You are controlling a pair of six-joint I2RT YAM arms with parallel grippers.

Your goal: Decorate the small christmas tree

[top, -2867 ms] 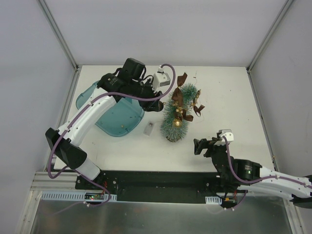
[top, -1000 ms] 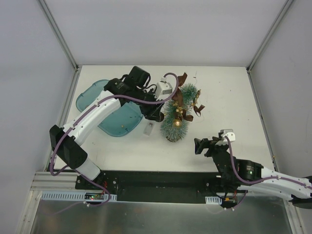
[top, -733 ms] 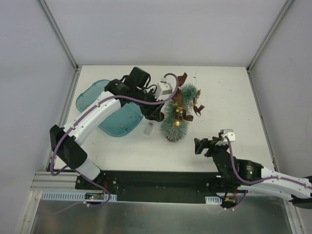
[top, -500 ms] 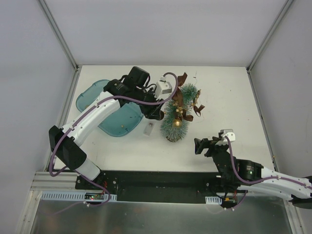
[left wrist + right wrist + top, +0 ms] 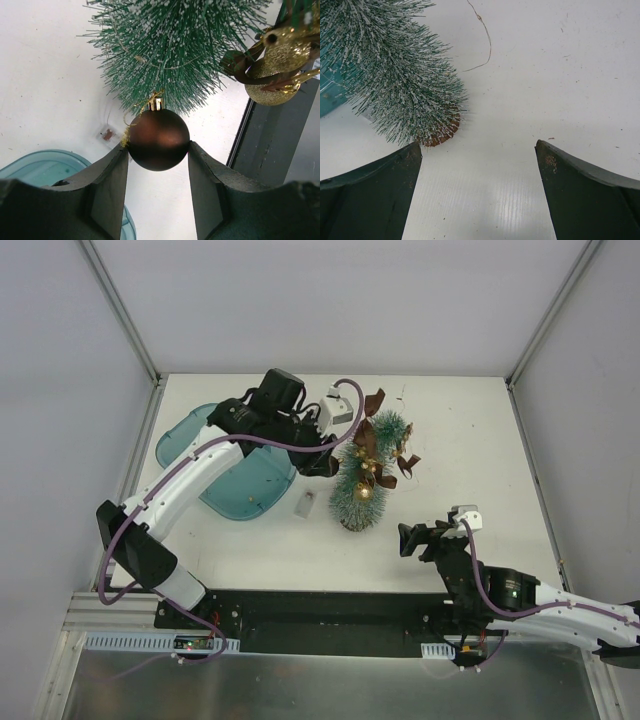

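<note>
- The small christmas tree (image 5: 362, 478) stands near the middle of the white worktop (image 5: 470, 440), just right of a teal tray (image 5: 245, 495). In the overhead view it leans, its base toward the near edge.
- The tree already carries gold baubles (image 5: 364, 493) and brown ribbon bows (image 5: 405, 466).
- The left gripper (image 5: 325, 462) is at the tree's left side, over the tray's right rim.
- In the left wrist view the left gripper (image 5: 157, 148) is clenched on a matte brown bauble (image 5: 159, 139), one finger pressing each side of the ball.
- The bauble's gold cap (image 5: 155, 103) and thin gold loop point up into the frosted bristles of the tree (image 5: 175, 50). Whether the loop is caught on a branch I cannot tell.
- A glittery gold ornament (image 5: 272, 60) tied with brown ribbon hangs on the tree, to the right of the bauble in that view.
- A small clear piece (image 5: 307, 504) lies on the worktop between tray and tree.
- The right gripper (image 5: 408, 540) sits low over the worktop, near the tree's base but apart from it, to the tree's right and nearer the front edge.
- The right wrist view shows the right gripper (image 5: 477, 145) spread wide and grasping nothing, with bare worktop between its fingers.
- In that view the tree (image 5: 400, 85) is at upper left, its brown cork base (image 5: 445, 135) showing under the bristles, and a thin wire (image 5: 485, 35) lies on the worktop beyond it.
</note>
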